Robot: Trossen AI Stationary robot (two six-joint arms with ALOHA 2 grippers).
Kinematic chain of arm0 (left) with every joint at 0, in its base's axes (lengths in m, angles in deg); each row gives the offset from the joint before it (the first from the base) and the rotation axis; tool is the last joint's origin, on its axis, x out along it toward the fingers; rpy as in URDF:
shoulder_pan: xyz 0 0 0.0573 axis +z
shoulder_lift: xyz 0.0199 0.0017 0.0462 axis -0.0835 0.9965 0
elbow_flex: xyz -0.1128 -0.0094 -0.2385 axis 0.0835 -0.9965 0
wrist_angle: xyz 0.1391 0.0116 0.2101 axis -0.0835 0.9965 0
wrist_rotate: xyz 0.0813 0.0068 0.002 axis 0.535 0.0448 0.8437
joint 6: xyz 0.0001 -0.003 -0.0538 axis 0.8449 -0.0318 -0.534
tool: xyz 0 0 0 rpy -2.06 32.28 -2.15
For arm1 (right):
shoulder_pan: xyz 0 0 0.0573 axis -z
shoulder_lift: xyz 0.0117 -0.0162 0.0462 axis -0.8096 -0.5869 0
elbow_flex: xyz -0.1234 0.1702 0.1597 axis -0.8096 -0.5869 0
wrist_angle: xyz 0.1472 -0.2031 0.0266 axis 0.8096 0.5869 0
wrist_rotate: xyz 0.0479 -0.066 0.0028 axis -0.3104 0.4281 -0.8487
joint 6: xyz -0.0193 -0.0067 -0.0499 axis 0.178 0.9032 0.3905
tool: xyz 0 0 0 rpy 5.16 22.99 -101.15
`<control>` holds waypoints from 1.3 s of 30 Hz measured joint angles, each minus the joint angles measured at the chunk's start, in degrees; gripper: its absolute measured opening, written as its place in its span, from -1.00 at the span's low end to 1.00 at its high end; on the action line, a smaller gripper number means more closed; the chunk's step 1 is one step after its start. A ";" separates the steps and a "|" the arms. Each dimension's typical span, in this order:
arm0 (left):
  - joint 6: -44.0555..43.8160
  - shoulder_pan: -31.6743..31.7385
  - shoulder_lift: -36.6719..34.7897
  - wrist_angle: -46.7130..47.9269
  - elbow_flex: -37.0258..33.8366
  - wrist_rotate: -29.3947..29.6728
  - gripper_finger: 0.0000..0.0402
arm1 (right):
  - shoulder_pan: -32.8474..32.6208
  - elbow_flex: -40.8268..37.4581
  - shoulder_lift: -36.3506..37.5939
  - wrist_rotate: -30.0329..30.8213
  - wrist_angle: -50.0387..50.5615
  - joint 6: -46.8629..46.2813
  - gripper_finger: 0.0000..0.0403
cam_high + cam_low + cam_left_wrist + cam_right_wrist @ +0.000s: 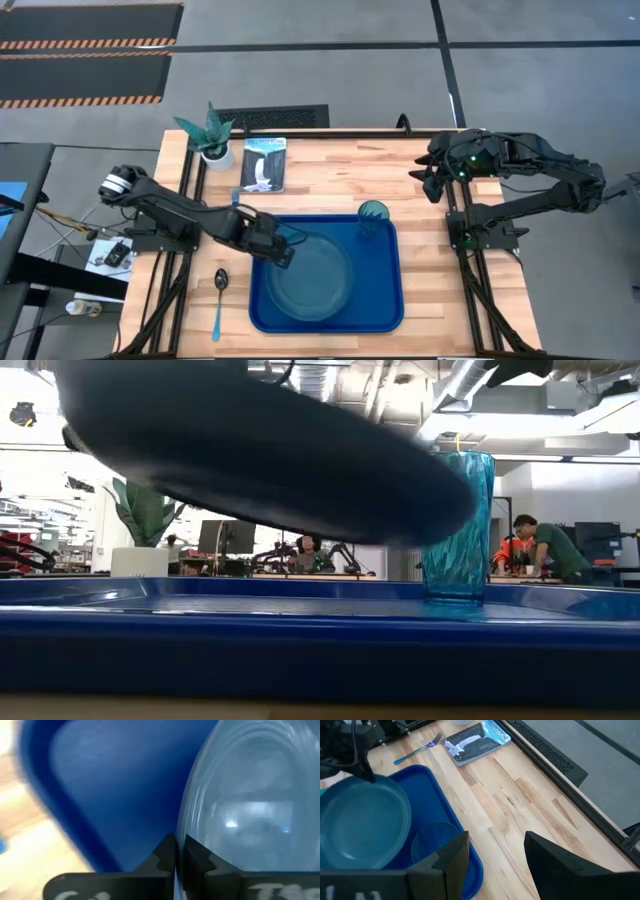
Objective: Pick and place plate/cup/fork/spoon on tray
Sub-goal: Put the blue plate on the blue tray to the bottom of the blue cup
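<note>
**Plate pinched at its rim over the tray**

I see the plate [310,275] held tilted above the tray [385,310], its left rim clamped between the left gripper [283,257] fingers [197,857], which are clenched tight on it in the left wrist view. From table height the plate's dark underside hangs clear of the tray floor. The cup [373,217] stands upright in the tray's far right corner, apart from the plate. The spoon [220,300] lies on the wooden table [440,230] just left of the tray; the fork [419,747] lies near the booklet [265,163], beside the potted plant [212,135]. My right gripper [492,855] waits released, well right of the tray's far corner. People sit at desks in the room behind.
</note>
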 joint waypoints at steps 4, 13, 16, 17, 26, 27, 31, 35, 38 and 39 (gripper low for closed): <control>1.00 0.48 2.65 -2.52 0.01 -0.34 -1.00 | 0.00 -0.12 0.02 -0.01 -0.06 0.16 0.06; 3.06 2.69 5.10 -9.83 0.03 -0.82 -1.00 | 0.00 -2.04 0.02 -0.06 0.13 0.29 0.06; 3.85 2.99 5.51 -9.80 0.03 -1.49 -1.00 | 0.00 -2.05 0.04 -0.06 0.00 0.31 0.06; 4.33 3.02 6.05 -10.70 0.03 -1.57 -1.00 | 0.00 -2.05 0.04 -0.07 0.00 0.31 0.06; 4.86 3.34 9.29 -13.45 0.05 -2.87 -1.00 | -0.02 -2.10 0.01 -0.11 -0.02 0.33 0.06; 4.70 3.30 9.86 -13.71 0.05 -3.11 -1.00 | -0.02 -2.10 -0.01 -0.12 -0.07 0.39 0.06; 4.96 3.30 11.60 -15.40 0.05 -3.92 -1.00 | -0.02 -2.10 0.03 -0.12 -0.21 0.69 0.06; 4.89 3.50 12.11 -16.21 0.05 -4.73 -1.00 | -0.02 -2.10 0.02 -0.10 -0.18 0.77 0.06; 4.57 3.42 12.07 -16.87 0.05 -5.06 -0.97 | -0.01 -2.10 0.03 -0.07 -0.20 0.81 0.06; 4.36 3.40 12.00 -16.88 0.05 -4.92 -0.96 | -0.02 -2.10 0.02 -0.08 -0.20 0.87 0.06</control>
